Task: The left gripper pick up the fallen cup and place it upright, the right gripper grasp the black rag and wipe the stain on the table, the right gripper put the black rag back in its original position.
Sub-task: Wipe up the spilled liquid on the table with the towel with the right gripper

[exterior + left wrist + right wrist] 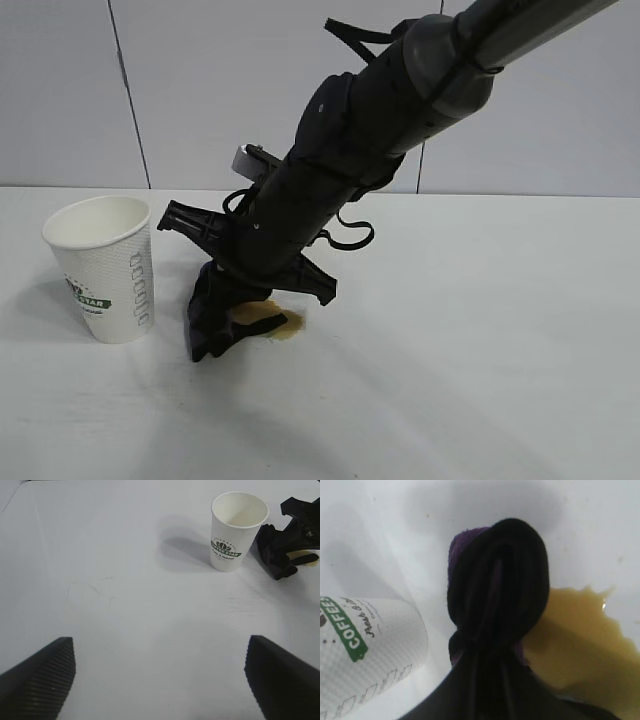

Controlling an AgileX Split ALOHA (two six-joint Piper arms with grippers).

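Clamped on the black rag (213, 318), the right gripper (232, 288) reaches down from the upper right of the exterior view, its thick grey arm slanting across the middle of the scene. Its fingers are pinched nearly together around the bunched cloth, which hangs below them and touches the table (470, 340) at the left edge of the stain (272, 322). The amber puddle lies just right of the rag, partly under the gripper's body. In the right wrist view the rag (497, 595) is a dark folded lump with a purple edge, the stain (580, 640) spreading beside it and the cup (365, 650) close on the other side.

The cup (105, 268) stands upright on the table, to the left of the rag and apart from it, its mouth open upward.

The left gripper (160, 677) hangs above a bare part of the table, its two ridged fingers (40, 677) spread wide and holding nothing, well short of the cup (235, 530).
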